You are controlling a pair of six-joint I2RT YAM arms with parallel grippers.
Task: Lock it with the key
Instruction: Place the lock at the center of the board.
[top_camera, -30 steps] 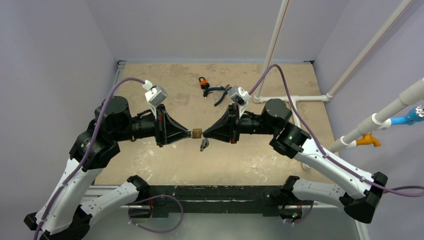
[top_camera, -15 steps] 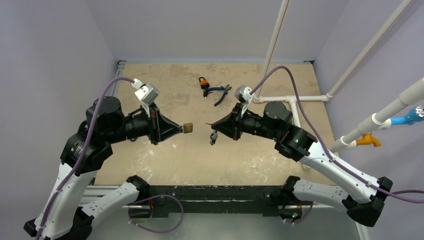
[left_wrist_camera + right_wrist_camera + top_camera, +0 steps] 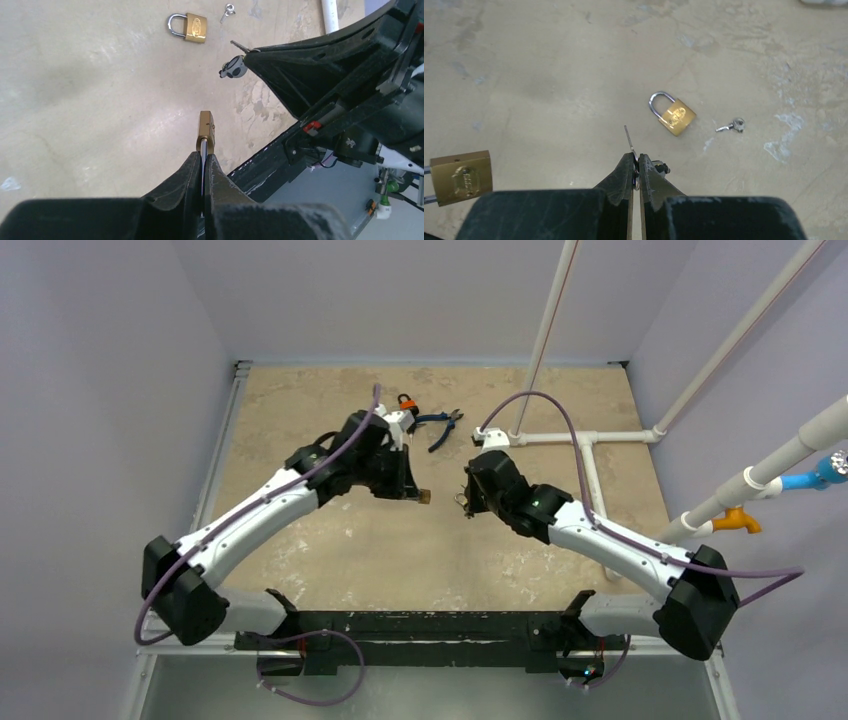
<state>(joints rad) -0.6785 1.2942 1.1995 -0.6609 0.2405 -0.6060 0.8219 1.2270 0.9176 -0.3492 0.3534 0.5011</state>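
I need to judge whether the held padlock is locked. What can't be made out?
- Shackle of the held padlock: left wrist view, left gripper fingers cover it; right wrist view, left edge crops it.
- Head of the key: right wrist view, mostly hidden inside the right gripper.
- Top view: both too small.

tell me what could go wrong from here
The padlock looks pinched only by its shackle in the left jaws, so its body may swivel when pushed. The key sticks out tilted from the right jaws and could twist or slip. They are apart and not lined up, so the key may miss the keyhole.
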